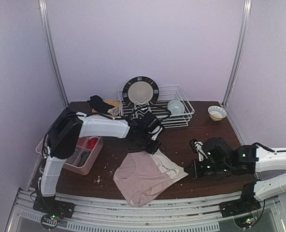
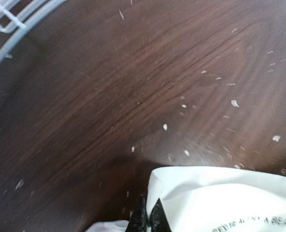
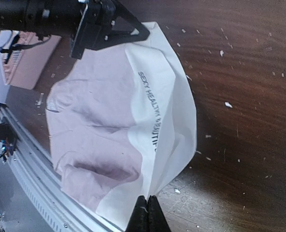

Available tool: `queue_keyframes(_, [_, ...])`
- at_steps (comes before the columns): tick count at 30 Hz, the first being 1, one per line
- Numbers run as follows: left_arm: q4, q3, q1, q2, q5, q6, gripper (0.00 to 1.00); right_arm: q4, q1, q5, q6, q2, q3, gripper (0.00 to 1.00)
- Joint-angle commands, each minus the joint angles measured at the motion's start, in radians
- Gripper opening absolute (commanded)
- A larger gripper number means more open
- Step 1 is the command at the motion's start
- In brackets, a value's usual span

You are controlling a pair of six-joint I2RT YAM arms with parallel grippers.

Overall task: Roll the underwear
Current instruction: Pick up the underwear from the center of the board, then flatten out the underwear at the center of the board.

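Observation:
The pink underwear (image 1: 142, 180) with its white printed waistband (image 1: 168, 164) lies spread on the brown table near the front edge. My left gripper (image 1: 150, 146) is at the far corner of the waistband, and in the left wrist view its tips (image 2: 148, 216) are shut on the white fabric (image 2: 220, 195). My right gripper (image 1: 191, 169) is at the waistband's right corner. The right wrist view shows its tips (image 3: 147, 212) shut on the pinched white edge (image 3: 174, 145), with the pink cloth (image 3: 94, 130) stretching away toward the left gripper (image 3: 133, 33).
A white wire dish rack (image 1: 177, 112) at the back holds a dark-rimmed plate (image 1: 140, 91) and a pale bowl (image 1: 175, 106). Another bowl (image 1: 216, 112) sits at back right. A pink tray (image 1: 80, 153) stands at the left. Dark cloth (image 1: 99, 103) lies behind it. Crumbs dot the table.

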Motion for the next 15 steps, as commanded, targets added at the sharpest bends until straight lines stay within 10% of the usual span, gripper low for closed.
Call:
queue_keyframes(1, [0.212,-0.187,-0.003,-0.322,-0.055,-0.030,0.00,-0.110,0.009,0.023,-0.106,-0.131,0.071,0.00])
queue_keyframes(15, [0.017,-0.488,-0.284,-0.942,-0.394,-0.138,0.00,-0.359,0.261,0.071,-0.161,-0.232,0.246,0.00])
